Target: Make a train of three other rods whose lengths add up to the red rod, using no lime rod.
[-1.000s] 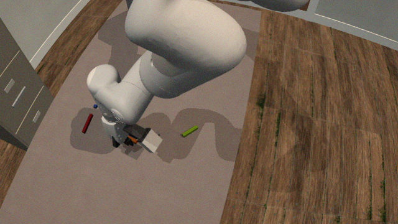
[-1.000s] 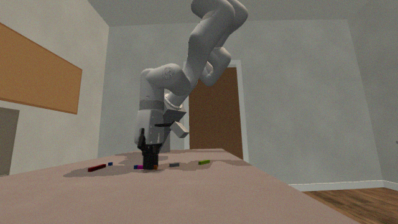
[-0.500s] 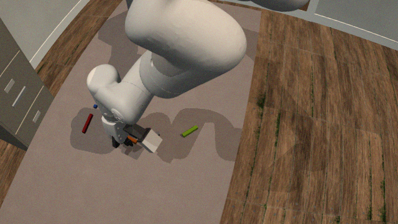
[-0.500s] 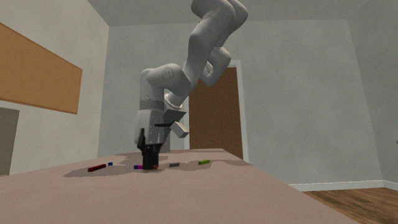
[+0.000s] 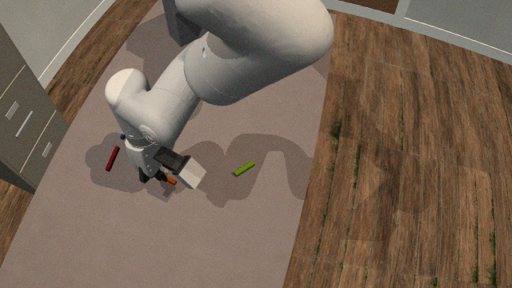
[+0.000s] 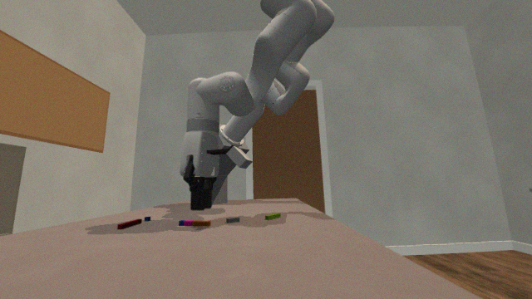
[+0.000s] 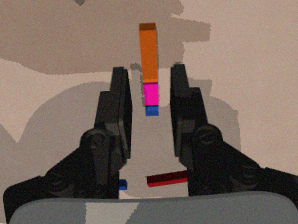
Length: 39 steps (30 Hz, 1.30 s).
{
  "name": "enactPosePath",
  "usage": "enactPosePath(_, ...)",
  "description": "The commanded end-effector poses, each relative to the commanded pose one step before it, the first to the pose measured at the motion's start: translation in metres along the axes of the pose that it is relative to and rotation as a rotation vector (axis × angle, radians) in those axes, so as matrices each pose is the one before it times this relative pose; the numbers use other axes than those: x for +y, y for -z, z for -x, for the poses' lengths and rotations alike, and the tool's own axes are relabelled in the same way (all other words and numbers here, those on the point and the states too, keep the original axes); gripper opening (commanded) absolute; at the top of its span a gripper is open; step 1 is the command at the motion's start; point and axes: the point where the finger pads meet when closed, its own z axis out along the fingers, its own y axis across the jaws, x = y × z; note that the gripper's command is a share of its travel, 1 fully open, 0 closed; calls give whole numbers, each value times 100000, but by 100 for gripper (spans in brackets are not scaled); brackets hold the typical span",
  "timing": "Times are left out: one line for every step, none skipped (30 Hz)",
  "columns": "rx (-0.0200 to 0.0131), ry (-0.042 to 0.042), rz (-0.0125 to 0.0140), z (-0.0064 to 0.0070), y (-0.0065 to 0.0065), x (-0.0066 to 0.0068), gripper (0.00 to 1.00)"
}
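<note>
A short train lies flat on the table: a blue rod [image 7: 152, 111], a magenta rod [image 7: 152, 94] and an orange rod [image 7: 148, 52], end to end in one line. In the exterior view they are the blue [image 6: 181, 223], the magenta [image 6: 188, 223] and the orange [image 6: 201, 223]. My gripper [image 7: 150, 85] [image 6: 201, 206] hangs a little above the train, its fingers apart with nothing between them. The red rod [image 5: 112, 158] lies apart to the left, and also shows in the exterior view [image 6: 129, 224]. In the top view the arm hides most of the train; only the orange rod's end [image 5: 171, 180] shows.
A second blue rod [image 5: 122, 137] lies near the red rod. A grey rod [image 6: 233, 220] lies right of the train with a gap. A lime rod [image 5: 244, 168] lies farther right. A cabinet [image 5: 24, 120] stands left of the table.
</note>
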Motion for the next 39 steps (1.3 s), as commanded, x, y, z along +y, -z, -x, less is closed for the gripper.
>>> enactPosePath(-117, -24, 171, 13, 2807, 98, 24)
enactPosePath(0, 0, 0, 0, 497, 0, 24)
enactPosePath(0, -1, -1, 0, 462, 0, 24)
enactPosePath(-1, -2, -1, 0, 420, -1, 24)
enactPosePath(1, 2, 2, 0, 373, 1, 24)
enactPosePath(0, 1, 1, 0, 319, 1, 24)
enactPosePath(0, 0, 0, 0, 0, 0, 24)
enactPosePath(0, 0, 0, 0, 0, 0, 24)
enactPosePath(-1, -2, -2, 0, 262, -1, 24)
enactPosePath(1, 2, 2, 0, 206, 1, 24)
enactPosePath(0, 0, 0, 0, 150, 0, 24)
enactPosePath(-1, -1, -1, 0, 98, -1, 24)
enactPosePath(-1, -1, -1, 0, 54, -1, 24)
enactPosePath(0, 0, 0, 0, 21, 0, 24)
enactPosePath(0, 0, 0, 0, 3, 0, 24)
enactPosePath(0, 0, 0, 0, 0, 0, 100)
enactPosePath(0, 0, 0, 0, 0, 0, 100)
enactPosePath(0, 0, 0, 0, 0, 0, 100)
enactPosePath(0, 0, 0, 0, 0, 0, 100)
enactPosePath(0, 0, 0, 0, 0, 0, 100)
enactPosePath(0, 0, 0, 0, 0, 0, 100)
enactPosePath(0, 0, 0, 0, 0, 0, 100)
enactPosePath(0, 0, 0, 0, 0, 0, 100)
enactPosePath(0, 0, 0, 0, 0, 0, 100)
enactPosePath(0, 0, 0, 0, 0, 0, 100)
enactPosePath(0, 0, 0, 0, 0, 0, 100)
enactPosePath(0, 0, 0, 0, 0, 0, 100)
enactPosePath(0, 0, 0, 0, 0, 0, 100)
enactPosePath(0, 0, 0, 0, 0, 0, 100)
enactPosePath(0, 0, 0, 0, 0, 0, 100)
enactPosePath(0, 0, 0, 0, 0, 0, 100)
enactPosePath(0, 0, 0, 0, 0, 0, 100)
enactPosePath(0, 0, 0, 0, 0, 0, 100)
enactPosePath(0, 0, 0, 0, 0, 0, 100)
enactPosePath(0, 0, 0, 0, 0, 0, 100)
enactPosePath(0, 0, 0, 0, 3, 0, 100)
enactPosePath(0, 0, 0, 0, 18, 0, 100)
enactPosePath(0, 1, 1, 0, 46, 1, 100)
enactPosePath(1, 1, 1, 0, 83, 1, 100)
